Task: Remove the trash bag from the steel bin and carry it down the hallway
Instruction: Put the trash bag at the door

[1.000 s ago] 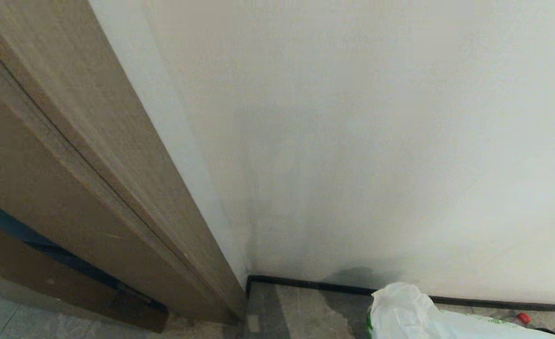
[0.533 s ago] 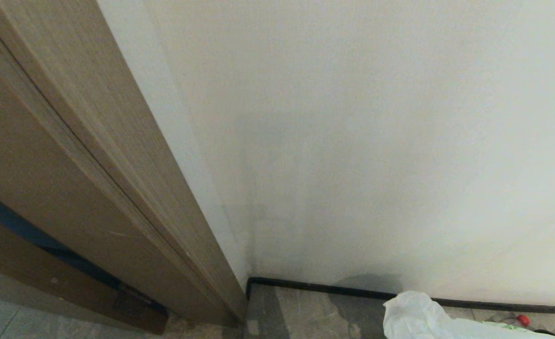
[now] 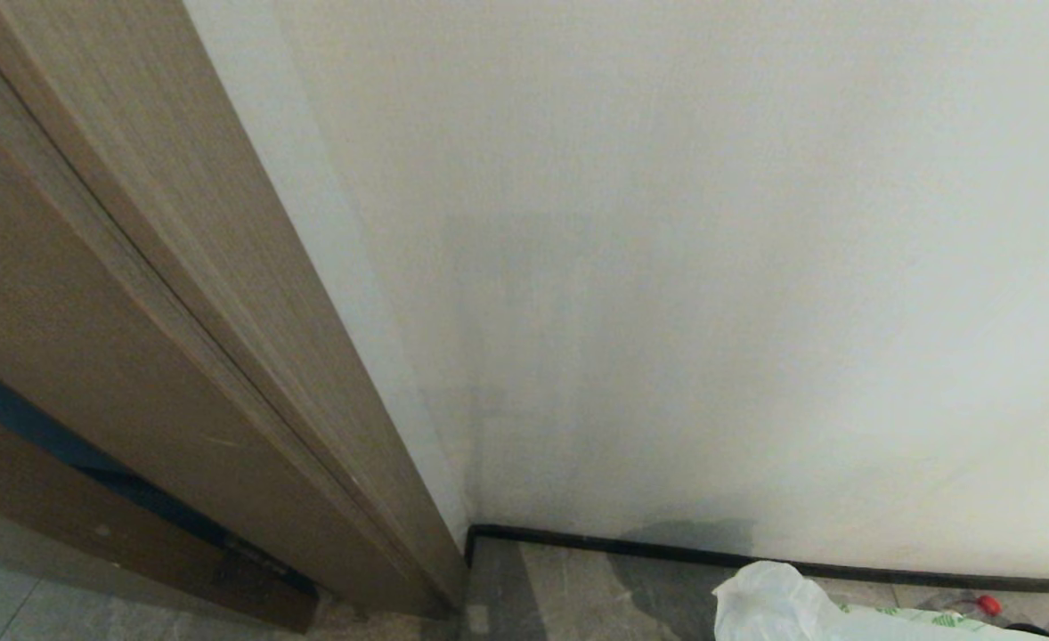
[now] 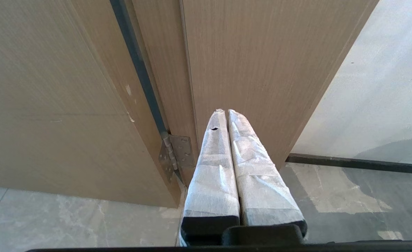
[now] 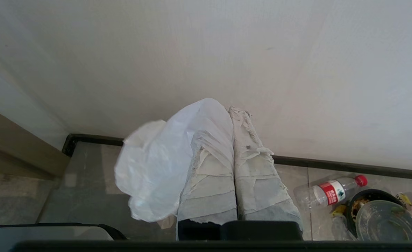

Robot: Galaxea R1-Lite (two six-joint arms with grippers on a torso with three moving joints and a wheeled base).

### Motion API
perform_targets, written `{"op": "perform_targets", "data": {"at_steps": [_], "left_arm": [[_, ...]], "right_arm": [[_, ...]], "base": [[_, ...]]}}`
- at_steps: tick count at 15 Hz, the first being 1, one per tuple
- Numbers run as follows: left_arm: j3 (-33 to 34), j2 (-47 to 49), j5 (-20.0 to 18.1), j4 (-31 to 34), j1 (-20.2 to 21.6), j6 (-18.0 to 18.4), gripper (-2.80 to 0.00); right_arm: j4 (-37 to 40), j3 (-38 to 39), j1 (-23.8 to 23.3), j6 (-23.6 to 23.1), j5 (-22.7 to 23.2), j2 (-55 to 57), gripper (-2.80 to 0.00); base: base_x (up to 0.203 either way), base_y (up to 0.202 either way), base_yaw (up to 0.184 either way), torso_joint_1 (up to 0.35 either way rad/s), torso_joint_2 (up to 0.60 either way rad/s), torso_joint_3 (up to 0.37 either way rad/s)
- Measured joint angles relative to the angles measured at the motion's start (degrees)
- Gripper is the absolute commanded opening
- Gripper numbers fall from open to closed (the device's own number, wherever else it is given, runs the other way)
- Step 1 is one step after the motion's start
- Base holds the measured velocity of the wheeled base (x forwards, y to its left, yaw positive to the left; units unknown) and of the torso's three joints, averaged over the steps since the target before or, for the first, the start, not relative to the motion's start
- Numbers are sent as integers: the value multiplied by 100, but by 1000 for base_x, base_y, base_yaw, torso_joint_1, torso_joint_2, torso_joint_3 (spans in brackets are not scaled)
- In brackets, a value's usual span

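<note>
Grey tiled floor (image 5: 87, 168); plastic bottle (image 5: 328, 191) and, seemingly, bowls (image 5: 384, 218) lie there.

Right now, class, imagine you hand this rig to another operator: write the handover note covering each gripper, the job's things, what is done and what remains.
Right gripper: shut on the trash bag, which hangs off its fingers, facing a white wall.
Left gripper: shut, empty, pointing at the wooden door near its hinge.
Steel bin: only its rim shows, below the bag.
Loose rubbish on the floor by the wall: a plastic bottle and a bowl.
Done: the bag looks out of the bin and gripped.
Left: turn from the corner and carry it down the hallway, which is not in view.
</note>
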Motion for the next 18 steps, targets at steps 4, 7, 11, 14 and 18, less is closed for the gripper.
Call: {"op": "perform_targets", "data": {"at_steps": [4,7,11,14,18], "left_arm": [[0,0,-1,0,0,4,-280],[0,0,-2,0,0,7,-280],[0,0,0,0,0,15,-280],[0,0,0,0,0,9,-280],[0,0,-3,0,0,9,-280]], "right_arm": [[0,0,0,0,-4,0,-280],[0,0,0,0,-11,2,-280],[2,0,0,20,-21,5,-280],[0,0,0,58,-27,7,-280],[775,-697,0,-332,-21,21,-280]], "base": [[0,0,0,2,3,-114],[0,0,0,2,4,-191],[0,0,0,2,3,-199],[0,0,0,4,2,-69],[0,0,0,0,0,0]]}}
